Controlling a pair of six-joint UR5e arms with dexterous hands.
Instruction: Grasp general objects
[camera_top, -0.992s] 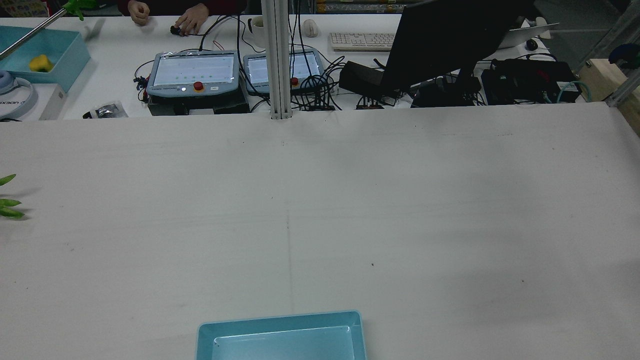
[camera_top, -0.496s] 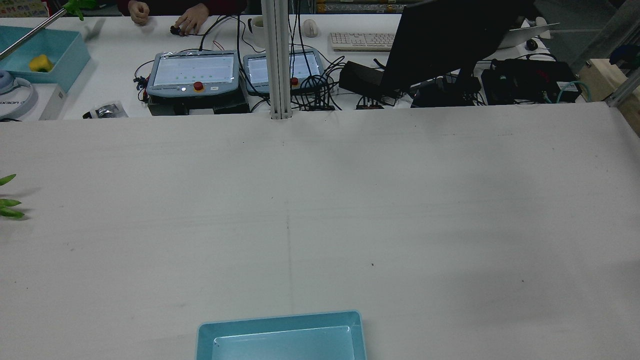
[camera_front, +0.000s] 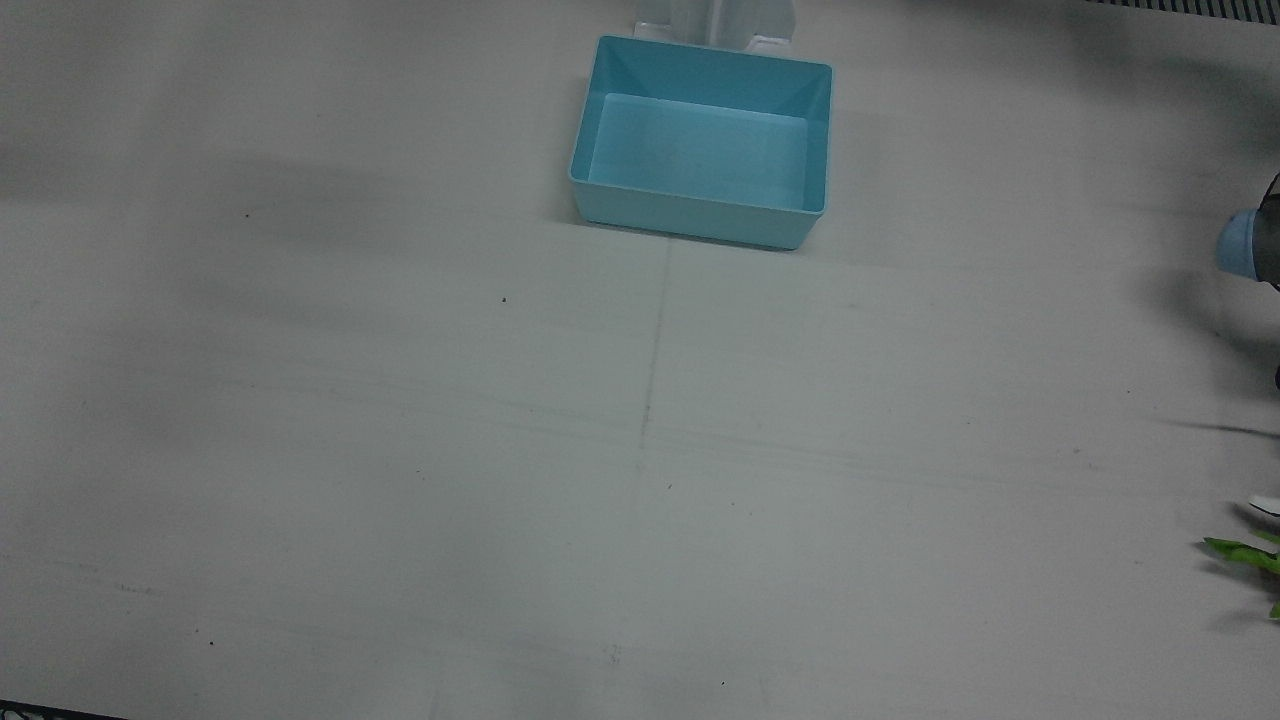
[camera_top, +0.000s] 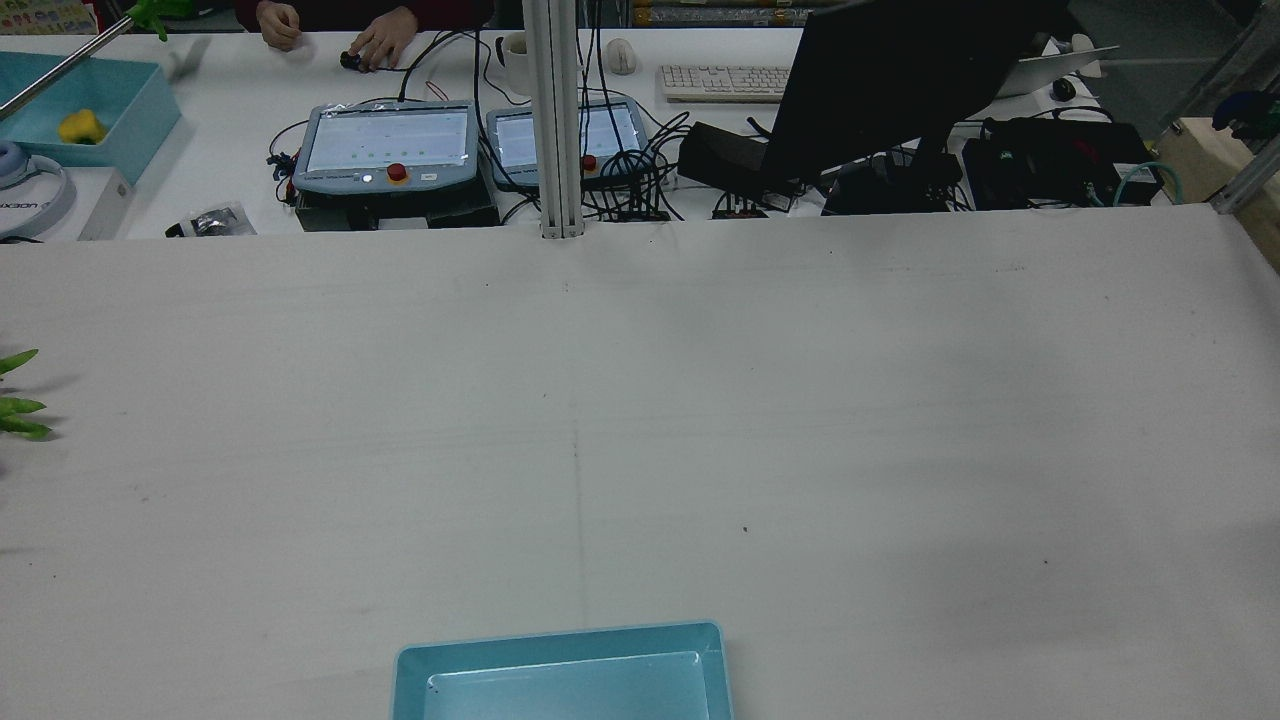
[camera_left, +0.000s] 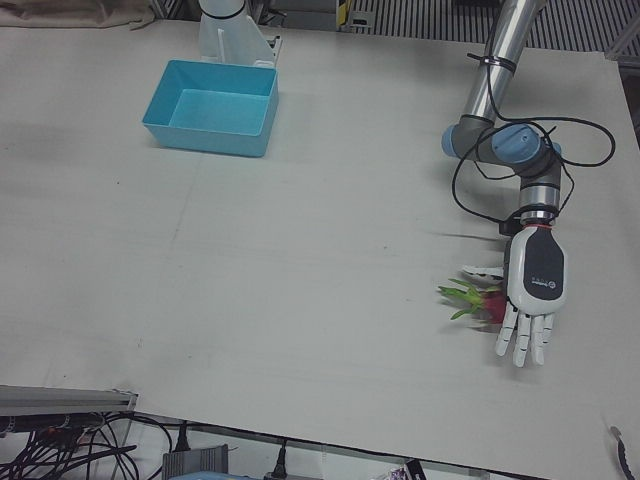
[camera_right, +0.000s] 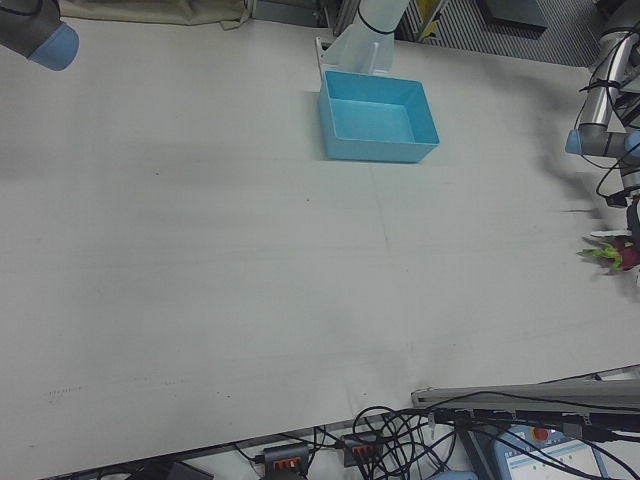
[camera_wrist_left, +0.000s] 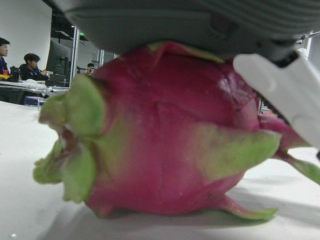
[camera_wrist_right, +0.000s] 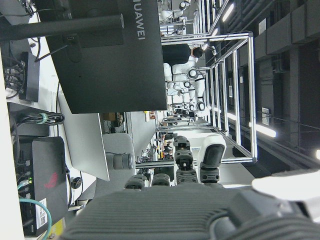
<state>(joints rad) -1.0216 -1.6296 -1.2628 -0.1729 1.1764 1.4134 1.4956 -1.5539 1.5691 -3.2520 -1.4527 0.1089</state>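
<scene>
We are at the approach step: the left robot hand (camera_left: 534, 290) is down at the table beside the dragon fruit (camera_left: 486, 303), its fingers (camera_left: 524, 336) straight and spread, closed on nothing. The fruit lies on the table (camera_left: 300, 260) well out toward the 4 o'clock edge in the left-front view, its green leaf tips poking out at 9 o'clock from beside the palm. In the left hand view the fruit (camera_wrist_left: 160, 135) fills the picture and rests on the table just beside the palm, with one white fingertip (camera_wrist_left: 285, 95) beside its upper right flank; we cannot tell whether anything touches the skin.

The blue bin (camera_left: 212, 106) stands empty far off at 11 o'clock, near the pedestal.

The right robot hand (camera_wrist_right: 200, 210) shows only in its own view, raised and looking off past a monitor (camera_wrist_right: 100, 50); its fingers are open.

Next, we judge the left robot hand must curl its fingers around the fruit's round body, wrapping under the widest part, since the smooth skin and soft leaves offer poor purchase.
</scene>
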